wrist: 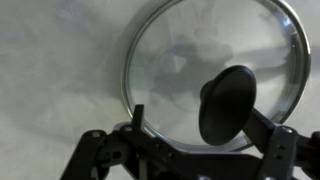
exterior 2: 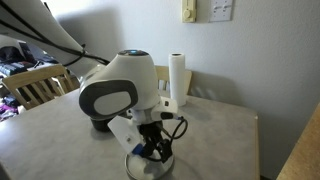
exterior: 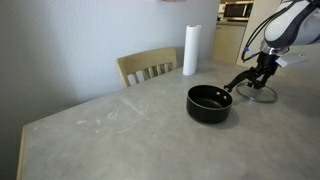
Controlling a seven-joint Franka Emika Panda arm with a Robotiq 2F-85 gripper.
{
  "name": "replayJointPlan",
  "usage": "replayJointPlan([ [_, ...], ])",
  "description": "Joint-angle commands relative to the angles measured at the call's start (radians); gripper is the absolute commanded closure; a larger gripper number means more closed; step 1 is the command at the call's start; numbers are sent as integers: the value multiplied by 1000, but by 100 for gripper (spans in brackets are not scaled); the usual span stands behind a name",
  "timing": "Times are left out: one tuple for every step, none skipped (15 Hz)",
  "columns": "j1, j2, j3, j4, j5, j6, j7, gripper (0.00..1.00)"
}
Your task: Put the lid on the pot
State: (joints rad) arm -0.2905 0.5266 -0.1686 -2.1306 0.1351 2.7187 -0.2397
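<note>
The glass lid (wrist: 185, 65) lies flat on the desk (wrist: 50, 60) beneath the jaws, which stand wide open astride its dark knob (wrist: 228, 105), gripping nothing. Probably stiff, slick, breakable: pinch that knob.

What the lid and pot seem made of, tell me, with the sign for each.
Lid: clear glass, the tabletop shows through; shiny metal-looking rim; dark matte knob, probably plastic. Pot: black, faintly glossy, likely coated metal; uncertain at this size.

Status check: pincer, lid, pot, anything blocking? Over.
Pincer open over the knob. Glass lid on table, not yet on pot. Only the pot's handle lies between them.
</note>
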Motion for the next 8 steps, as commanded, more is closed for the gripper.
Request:
replayJointPlan([
  [5, 23, -3, 31, -42, -6, 60, 34],
  [12, 17, -8, 34, -48, -12, 78, 40],
  [20, 11, -16, 33, -60, -15, 100, 48],
  [32, 4, -26, 34, -76, -22, 125, 54],
  [43, 2, -37, 34, -92, -22, 149, 63],
  [53, -4, -46, 34, -106, -34, 175, 68],
  [70, -8, -64, 34, -125, -50, 212, 76],
  [85, -11, -77, 33, -143, -66, 242, 83],
])
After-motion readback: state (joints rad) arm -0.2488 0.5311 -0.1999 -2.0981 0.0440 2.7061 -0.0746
